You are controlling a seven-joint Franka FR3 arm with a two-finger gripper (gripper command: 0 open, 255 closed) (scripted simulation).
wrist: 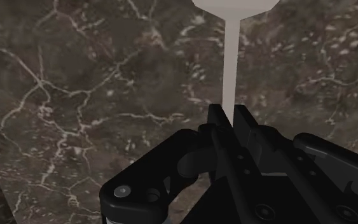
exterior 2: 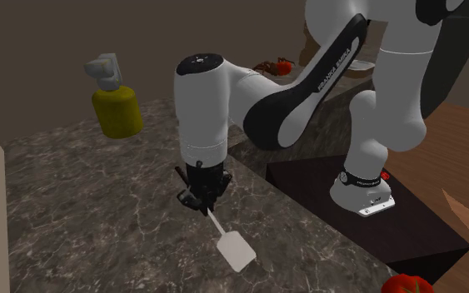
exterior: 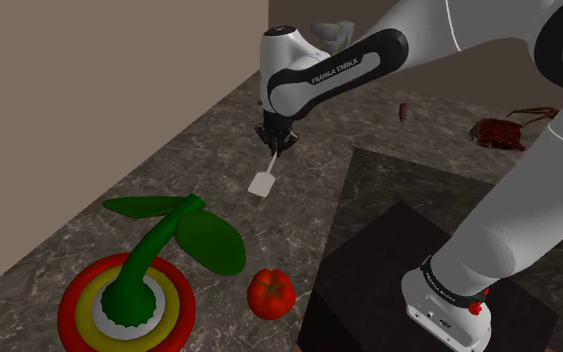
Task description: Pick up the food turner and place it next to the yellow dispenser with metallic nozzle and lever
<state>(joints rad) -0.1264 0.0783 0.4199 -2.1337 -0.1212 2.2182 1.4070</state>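
In the second exterior view, at the left, you see the yellow dispenser (exterior 2: 117, 112) standing on the dark marbled counter (exterior 2: 74, 208). Well to its right, near the middle, the hand (exterior 2: 205, 204) points down over the counter. Its 2 fingers are clamped on the handle of the white turner (exterior 2: 236, 250). The blade hangs below the hand and slants toward that view's lower right; you cannot tell whether it touches the counter. The turner is well apart from the dispenser. Further right sits the black stand (exterior 2: 420, 235), and 1 red tomato (exterior 2: 407, 285) shows at the lower right corner. In the wrist view, the fingers (wrist: 217, 119) grip the thin handle between them, and the blade lies beyond them over the marble.
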